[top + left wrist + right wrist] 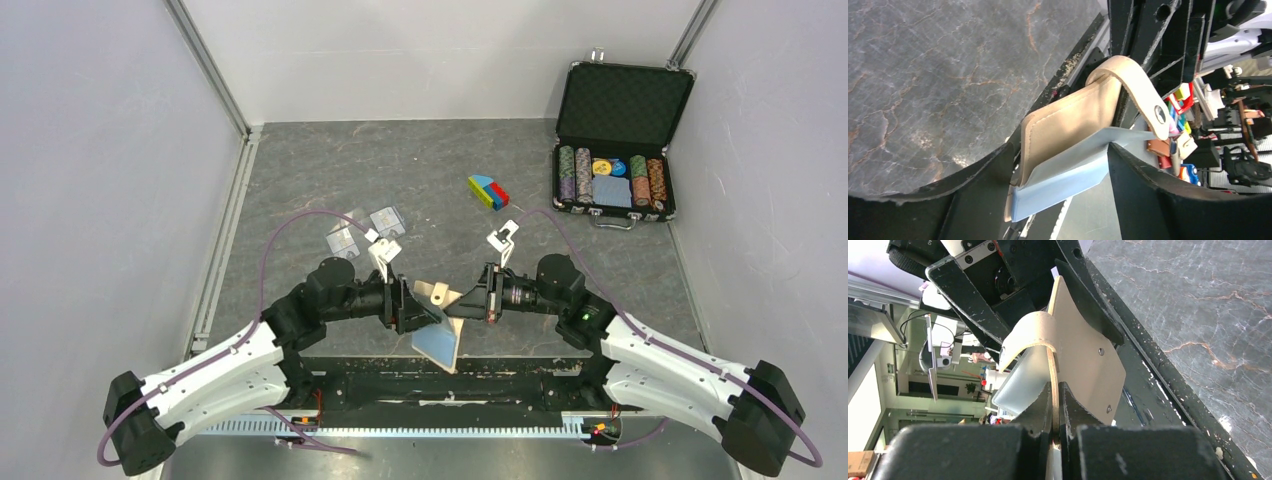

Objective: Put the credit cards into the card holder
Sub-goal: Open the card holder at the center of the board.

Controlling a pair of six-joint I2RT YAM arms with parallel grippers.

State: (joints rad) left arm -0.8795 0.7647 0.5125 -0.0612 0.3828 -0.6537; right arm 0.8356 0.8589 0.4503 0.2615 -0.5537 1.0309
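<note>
The tan card holder [438, 294] hangs open between both arms over the table's near edge, its light blue inner panel [438, 343] facing up. My right gripper [1055, 390] is shut on the holder's tan cover [1083, 360], pinching it edge-on. My left gripper [1060, 155] stands wide open around the holder [1068, 120]. The blue panel [1063, 180] spans the gap and touches the right finger [1148, 190]. Two pale translucent credit cards [345, 238] [387, 221] lie flat on the table beyond the left arm, untouched.
A black poker-chip case [622, 105] stands open at the back right, with chips and a blue deck inside. A small coloured block [488, 192] lies mid-table. The black base rail [430, 380] runs along the near edge under the holder.
</note>
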